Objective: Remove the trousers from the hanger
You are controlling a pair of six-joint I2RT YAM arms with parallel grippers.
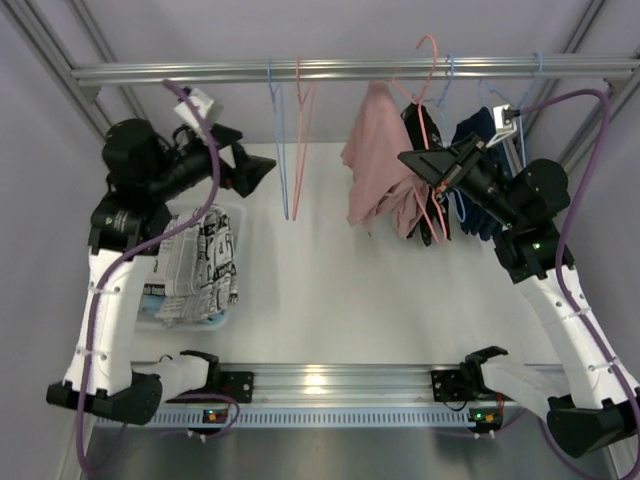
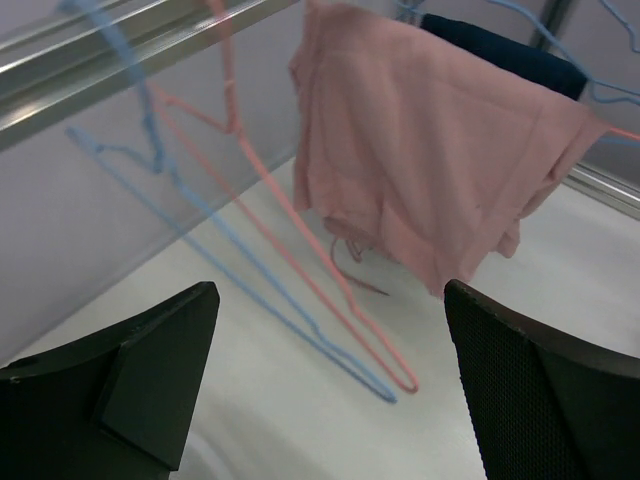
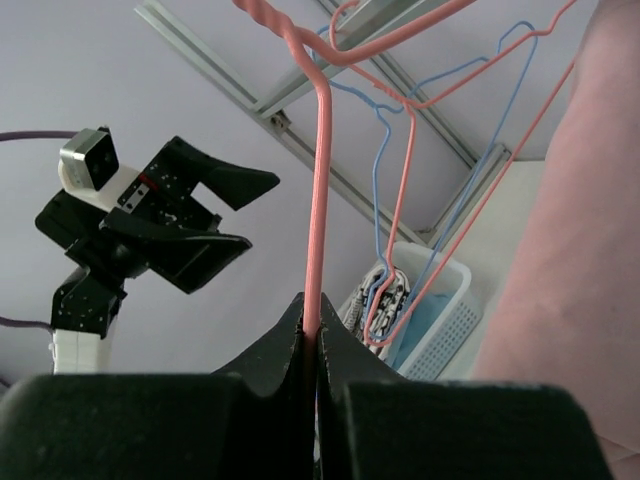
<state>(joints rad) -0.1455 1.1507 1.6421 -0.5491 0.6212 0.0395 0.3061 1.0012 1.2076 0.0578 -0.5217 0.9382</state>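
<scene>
Pink trousers (image 1: 378,160) are still hanging, right gripper (image 3: 312,325) is clamping their hanger (image 3: 318,180), left gripper (image 2: 330,320) is gaping open; patterned pair (image 1: 205,260) and blue pair (image 3: 420,335) are already sitting in the basket (image 1: 236,214).

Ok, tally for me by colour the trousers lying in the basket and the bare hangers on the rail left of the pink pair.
Newsprint trousers in the basket: 1
Light blue trousers: 1
Bare blue hanger: 1
Bare pink hanger: 1
Total: 4
</scene>
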